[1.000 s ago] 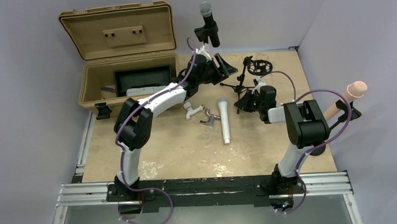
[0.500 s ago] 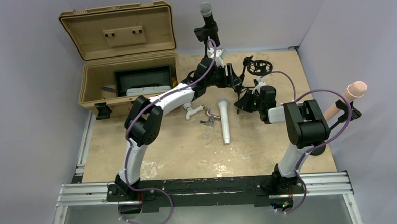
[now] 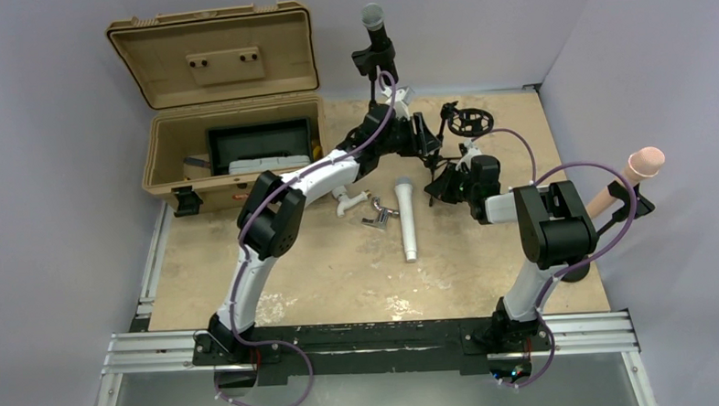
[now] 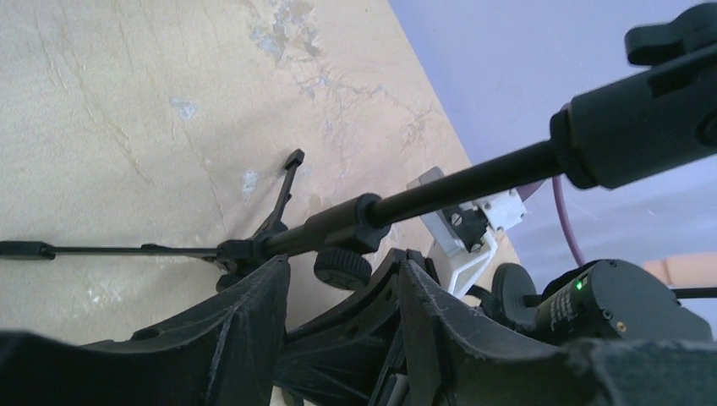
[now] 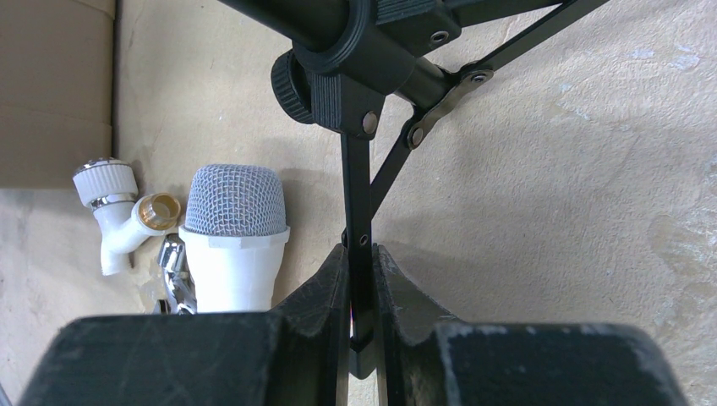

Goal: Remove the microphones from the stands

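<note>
A black microphone with a grey mesh head sits upright in a black clip at the back of the table. A black tripod stand stands right of it. In the left wrist view its pole rises to a thick black holder. My left gripper is open, its jaws either side of the knob under the pole, touching nothing. My right gripper is shut on a tripod leg below the hub.
A white microphone lies on the table left of the right gripper, also in the right wrist view. A white pipe fitting and a metal part lie beside it. An open tan case stands back left. A pink-tipped object is far right.
My left gripper has come down a little at the tripod stand's pole. The right gripper has stayed shut on the leg.
</note>
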Tool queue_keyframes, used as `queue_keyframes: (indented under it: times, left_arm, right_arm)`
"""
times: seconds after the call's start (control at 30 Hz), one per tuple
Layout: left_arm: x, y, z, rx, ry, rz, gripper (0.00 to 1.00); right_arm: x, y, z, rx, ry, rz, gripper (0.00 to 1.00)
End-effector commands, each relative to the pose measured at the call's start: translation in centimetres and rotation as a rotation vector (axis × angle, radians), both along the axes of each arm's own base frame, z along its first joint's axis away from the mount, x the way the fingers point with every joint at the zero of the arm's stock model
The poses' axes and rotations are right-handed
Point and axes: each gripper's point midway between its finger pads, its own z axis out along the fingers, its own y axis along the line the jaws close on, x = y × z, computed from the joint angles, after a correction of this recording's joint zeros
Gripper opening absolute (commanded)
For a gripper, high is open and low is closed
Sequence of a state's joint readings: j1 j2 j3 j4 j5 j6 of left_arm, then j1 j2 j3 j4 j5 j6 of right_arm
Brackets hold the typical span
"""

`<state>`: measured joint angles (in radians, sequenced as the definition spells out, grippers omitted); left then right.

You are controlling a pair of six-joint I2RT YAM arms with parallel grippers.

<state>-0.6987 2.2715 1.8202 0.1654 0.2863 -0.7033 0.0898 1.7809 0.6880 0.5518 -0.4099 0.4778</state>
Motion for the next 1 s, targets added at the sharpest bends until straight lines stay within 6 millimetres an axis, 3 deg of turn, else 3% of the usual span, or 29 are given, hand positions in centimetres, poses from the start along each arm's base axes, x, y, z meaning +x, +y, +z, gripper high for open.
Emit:
queue_keyframes:
  times: [0.0,0.17,0.37,0.47,0.7,0.87,0.97]
  left_arm:
    - [1.3,-1.1,3.5,-0.096,-0.039,0.015,0.46]
    - [1.4,-1.3,3.6,-0.126,-0.008,0.026,0.30]
    - [0.4,-1.8,3.3,-0.195,0.183,0.039,0.00]
    - [0.1,-1.4,3.2,-0.319,0.377,0.089,0.00]
    - [0.3,-2.1,5.4,-0.701,0.788,0.121,0.00]
    - [0.6,-1.1,6.1,-0.810,0.888,0.191,0.00]
    - [0.8,-0.7,5.4,-0.866,0.975,0.227,0.00]
  right_arm:
    - [0.9,0.2,0.9,0.000,-0.037,0.004,0.00]
    - [0.9,0.2,1.0,0.001,-0.040,0.004,0.00]
    - [0.9,0.2,1.0,-0.001,-0.038,0.001,0.00]
    - [0.9,0.2,1.0,-0.002,-0.038,0.000,0.00]
    - [1.0,0.1,1.0,-0.004,-0.039,-0.006,0.00]
    - [0.9,0.1,1.0,-0.006,-0.037,-0.008,0.00]
    - [1.0,0.0,1.0,-0.007,-0.037,-0.012,0.00]
